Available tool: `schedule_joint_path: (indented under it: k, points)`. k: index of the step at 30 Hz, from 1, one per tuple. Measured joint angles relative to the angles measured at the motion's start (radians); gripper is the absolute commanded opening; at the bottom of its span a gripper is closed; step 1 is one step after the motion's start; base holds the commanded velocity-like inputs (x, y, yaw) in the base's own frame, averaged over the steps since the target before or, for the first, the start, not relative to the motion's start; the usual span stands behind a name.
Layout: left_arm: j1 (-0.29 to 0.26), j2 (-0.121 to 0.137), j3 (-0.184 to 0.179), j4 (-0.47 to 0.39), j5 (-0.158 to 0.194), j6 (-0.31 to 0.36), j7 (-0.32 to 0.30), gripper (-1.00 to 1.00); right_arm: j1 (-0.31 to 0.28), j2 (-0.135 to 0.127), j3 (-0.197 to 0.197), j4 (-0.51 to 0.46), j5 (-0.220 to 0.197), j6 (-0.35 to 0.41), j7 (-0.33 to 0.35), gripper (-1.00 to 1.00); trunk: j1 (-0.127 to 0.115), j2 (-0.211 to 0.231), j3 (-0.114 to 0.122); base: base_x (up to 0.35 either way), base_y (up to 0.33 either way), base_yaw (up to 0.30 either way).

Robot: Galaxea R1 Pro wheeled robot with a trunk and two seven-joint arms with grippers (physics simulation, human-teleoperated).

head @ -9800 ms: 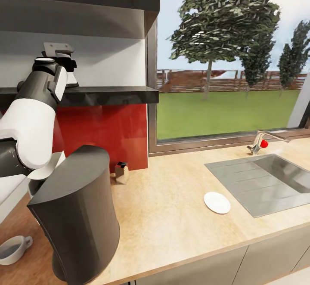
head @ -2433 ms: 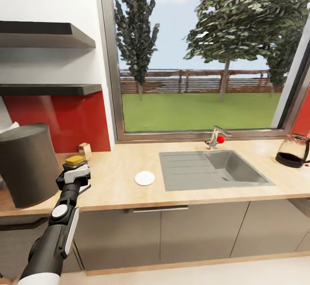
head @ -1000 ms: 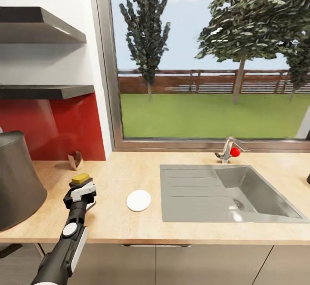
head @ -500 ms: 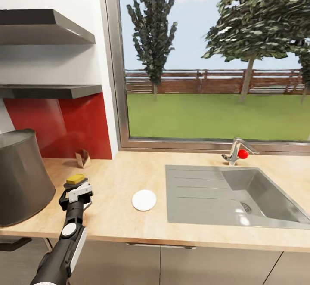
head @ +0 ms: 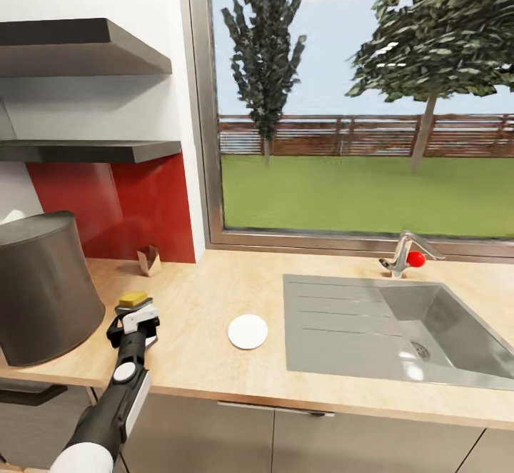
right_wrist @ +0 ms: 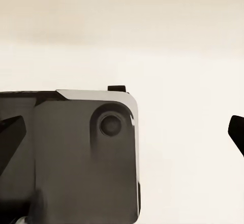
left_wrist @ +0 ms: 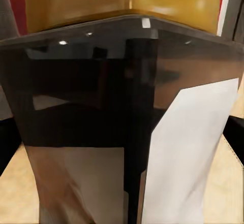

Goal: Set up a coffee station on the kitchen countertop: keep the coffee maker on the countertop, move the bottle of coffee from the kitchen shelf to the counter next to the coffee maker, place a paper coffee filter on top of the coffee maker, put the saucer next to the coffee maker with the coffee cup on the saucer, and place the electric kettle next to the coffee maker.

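Gold-capped bottle of coffee (head: 133,300) clamped in left pincer (head: 134,317), between coffee maker (head: 44,287) and saucer (head: 248,331)

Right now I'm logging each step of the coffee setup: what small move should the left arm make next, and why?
Probably lower the bottle of coffee onto the kitchen countertop and release. The left tool holds it above bare worktop just right of the coffee maker, roughly where it belongs.

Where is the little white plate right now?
In the head view, the saucer lies flat on the kitchen countertop, between the sink and the left gripper holding the bottle of coffee.
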Motion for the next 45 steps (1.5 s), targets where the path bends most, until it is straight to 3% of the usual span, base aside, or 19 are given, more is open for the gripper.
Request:
schedule_joint_path:
  k: [6, 11, 16, 24, 32, 45]
  points:
    - [-0.115, 0.002, -0.007, 0.12, -0.007, 0.0, 0.001, -1.0, 0.0, 0.0, 0.001, 0.0, 0.0, -0.001, 0.0, 1.0, 0.0, 0.0, 0.0, 0.0, 0.0, 0.0]
    - [-0.155, 0.006, -0.008, 0.144, -0.008, 0.0, 0.0, -1.0, 0.0, -0.001, 0.001, 0.0, 0.0, -0.001, 0.001, 1.0, 0.0, 0.0, 0.0, 0.0, 0.0, 0.0]
    - [-0.188, 0.034, -0.002, 0.149, -0.006, 0.0, 0.003, -1.0, 0.0, -0.002, 0.002, 0.0, 0.0, -0.001, 0.0, 1.0, 0.0, 0.0, 0.0, 0.0, 0.0, 0.0]
    - [-0.187, 0.056, 0.001, 0.152, -0.005, -0.023, 0.03, -1.0, 0.0, -0.002, 0.003, 0.001, 0.0, -0.001, 0.001, 1.0, 0.0, 0.0, 0.0, 0.0, 0.0, 0.0]
    - [-0.178, 0.052, -0.007, 0.152, -0.006, -0.08, 0.035, -1.0, 0.0, -0.002, 0.004, 0.002, 0.0, -0.001, 0.001, 1.0, 0.0, 0.0, 0.0, 0.0, 0.0, 0.0]
    - [-0.177, 0.052, -0.009, 0.152, -0.006, -0.089, 0.036, -1.0, 0.0, -0.003, 0.006, 0.023, 0.005, 0.003, 0.001, 1.0, 0.0, 0.0, 0.0, 0.163, 0.0, 0.0]
